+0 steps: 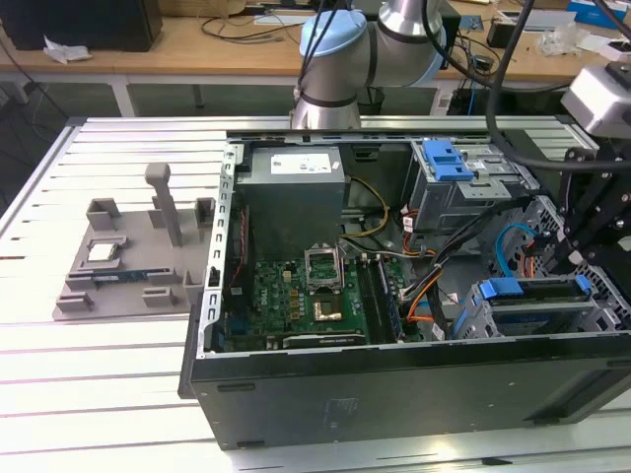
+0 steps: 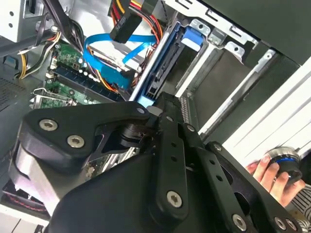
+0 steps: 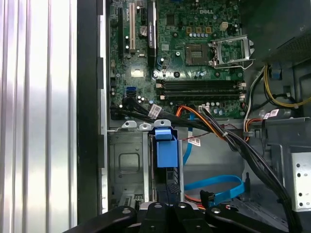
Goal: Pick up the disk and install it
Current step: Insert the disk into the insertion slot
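Sitting in a corner drive bay of the computer case, the disk shows its blue rail in the exterior view. In the second wrist view the fingers hover at the disk's end inside the case. In the first wrist view it stands edge-on in the case's grey bay.

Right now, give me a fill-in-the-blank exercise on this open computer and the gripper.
1. The disk sits in the case's drive bay, framed by ____ plastic rails.
2. The gripper hovers right at the ____.
3. The motherboard's processor socket stands ____.

Missing words: blue; disk; open
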`<state>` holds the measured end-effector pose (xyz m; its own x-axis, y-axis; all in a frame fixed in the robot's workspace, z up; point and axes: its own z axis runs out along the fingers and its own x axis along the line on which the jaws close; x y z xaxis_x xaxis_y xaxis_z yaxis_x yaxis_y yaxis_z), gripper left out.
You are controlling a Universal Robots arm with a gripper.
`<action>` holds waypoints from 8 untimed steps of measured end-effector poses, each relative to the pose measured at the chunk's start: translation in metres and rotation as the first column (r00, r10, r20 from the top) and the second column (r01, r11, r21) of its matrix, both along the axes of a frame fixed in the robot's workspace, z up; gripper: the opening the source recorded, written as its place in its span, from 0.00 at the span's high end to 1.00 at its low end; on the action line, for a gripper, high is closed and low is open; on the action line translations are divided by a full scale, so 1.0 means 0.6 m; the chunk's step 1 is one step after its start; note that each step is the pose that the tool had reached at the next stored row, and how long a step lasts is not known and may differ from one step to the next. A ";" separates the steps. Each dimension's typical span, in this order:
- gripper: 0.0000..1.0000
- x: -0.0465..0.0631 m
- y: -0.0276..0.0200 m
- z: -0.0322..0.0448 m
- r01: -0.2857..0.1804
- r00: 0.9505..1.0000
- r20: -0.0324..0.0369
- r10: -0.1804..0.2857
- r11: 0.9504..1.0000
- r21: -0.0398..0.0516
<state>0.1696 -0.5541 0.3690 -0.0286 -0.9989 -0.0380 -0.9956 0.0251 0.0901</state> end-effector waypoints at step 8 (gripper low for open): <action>0.89 0.002 0.0014 -0.032 0.000 1.000 0.000 0.000 1.000 0.000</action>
